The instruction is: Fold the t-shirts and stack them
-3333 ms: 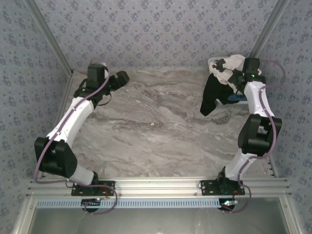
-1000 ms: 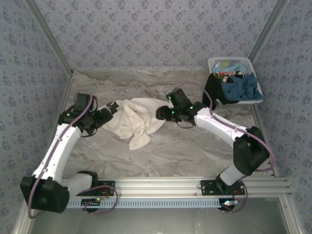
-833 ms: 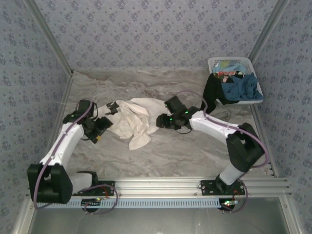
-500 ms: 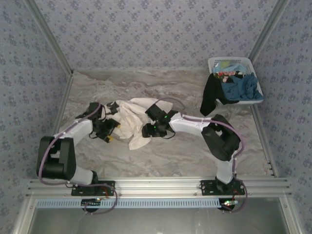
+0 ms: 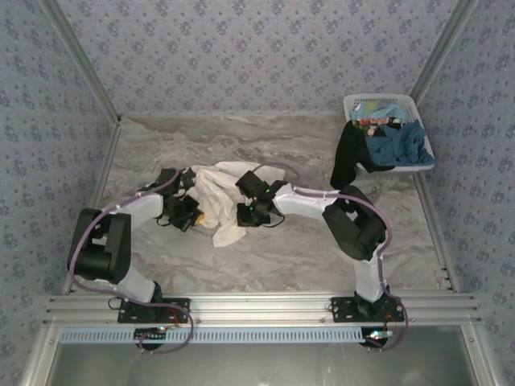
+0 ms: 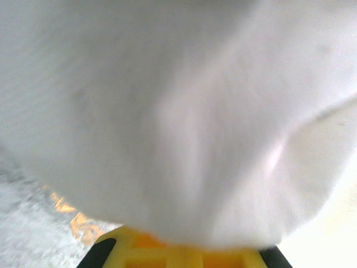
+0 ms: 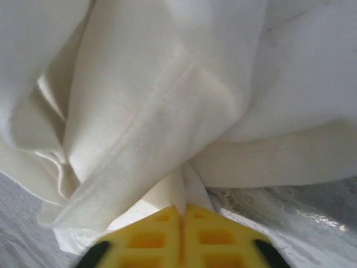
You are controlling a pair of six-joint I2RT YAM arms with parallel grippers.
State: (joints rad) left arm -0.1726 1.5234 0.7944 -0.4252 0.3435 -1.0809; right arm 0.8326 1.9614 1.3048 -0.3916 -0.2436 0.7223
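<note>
Our right gripper has its yellow fingers pressed together at the bottom centre of its wrist view, clamped on a fold of the off-white t-shirt. Our left gripper sits against that shirt's left edge. Cloth covers its fingers, which are nearly together. From above, the shirt lies crumpled on the marble table, left of centre, between the two grippers. In the upper right, a white basket holds a teal-blue t-shirt, and a black t-shirt hangs over its left rim.
</note>
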